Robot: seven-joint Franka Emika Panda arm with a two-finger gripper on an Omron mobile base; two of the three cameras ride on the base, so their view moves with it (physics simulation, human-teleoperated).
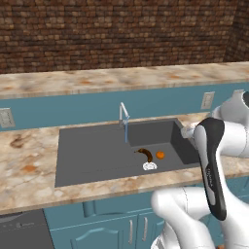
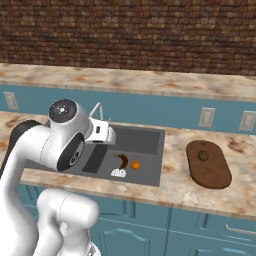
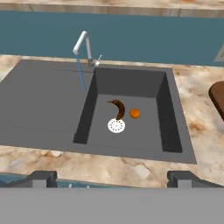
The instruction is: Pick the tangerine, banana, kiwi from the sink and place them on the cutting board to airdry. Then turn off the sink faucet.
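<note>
The sink (image 3: 127, 83) holds the dark curved banana (image 3: 118, 107) and the orange tangerine (image 3: 135, 113), side by side just behind the white drain (image 3: 116, 126). Both fruits also show from the base: banana (image 1: 146, 154), tangerine (image 2: 135, 164). The kiwi (image 2: 203, 155) lies on the cutting board (image 2: 212, 172), on the counter right of the basin. A blue stream runs from the sink faucet (image 3: 83, 43) onto the flat left part of the sink. My gripper (image 3: 113, 179) is open and holds nothing, hovering in front of the counter's front edge, short of the sink and the fruits.
A raised counter ledge and a brick wall stand behind the sink. Wall outlets (image 2: 206, 116) sit on the blue backsplash. A corner of the cutting board (image 3: 218, 98) shows at the right of the hand view. A dishwasher (image 1: 24, 231) is below the counter at the left.
</note>
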